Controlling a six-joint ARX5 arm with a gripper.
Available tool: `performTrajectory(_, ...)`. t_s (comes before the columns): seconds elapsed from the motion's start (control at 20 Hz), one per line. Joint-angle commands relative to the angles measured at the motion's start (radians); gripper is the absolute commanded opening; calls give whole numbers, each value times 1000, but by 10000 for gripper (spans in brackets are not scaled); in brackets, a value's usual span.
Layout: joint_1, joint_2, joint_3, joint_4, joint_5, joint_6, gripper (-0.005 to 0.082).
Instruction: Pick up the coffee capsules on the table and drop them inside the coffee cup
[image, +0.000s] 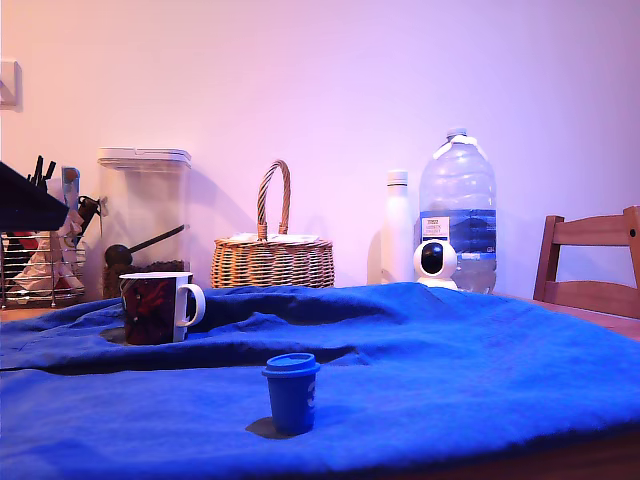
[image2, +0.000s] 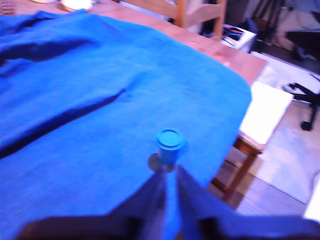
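**Lining up on the capsule before the grasp**

1 blue coffee capsule (image: 291, 391) stands on the blue cloth of the table (image: 480, 360), wide rim up, near the front edge in the exterior view. The coffee cup (image: 160, 307), dark-patterned with a white handle, sits further back toward the exterior view's left, well apart from the capsule, with a fold of cloth between them.

In the wrist view the gripper (image2: 169, 200) points at the capsule (image2: 169, 144) from well away. Its 2 dark fingers (image2: 145, 202) converge to a narrow gap, so the claw looks nearly closed and holds nothing; blur makes the exact gap hard to read.

The step in hand looks like the approach. To do it well, the jaws would probably need to spread wider than the rim first, then descend centred so the pads meet the tapered body below the rim, not the lid. The capsule seems light and narrow-based, so an off-centre touch could tip it. Loose cloth may drag; keep the fingertips just clear of it.
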Motion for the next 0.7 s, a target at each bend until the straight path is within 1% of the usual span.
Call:
performTrajectory(0.0, -2, 5, -19, -3, -6, -2, 626)
performTrajectory(0.05, -2, 5, -19, -7, -16, -2, 652)
performTrajectory(0.25, -2, 5, -20, -7, -34, 6, 651)
performTrajectory(0.45, -3, 5, -22, -2, -35, 6, 651)
performTrajectory(0.65, -7, 5, -57, 76, -34, 6, 651)
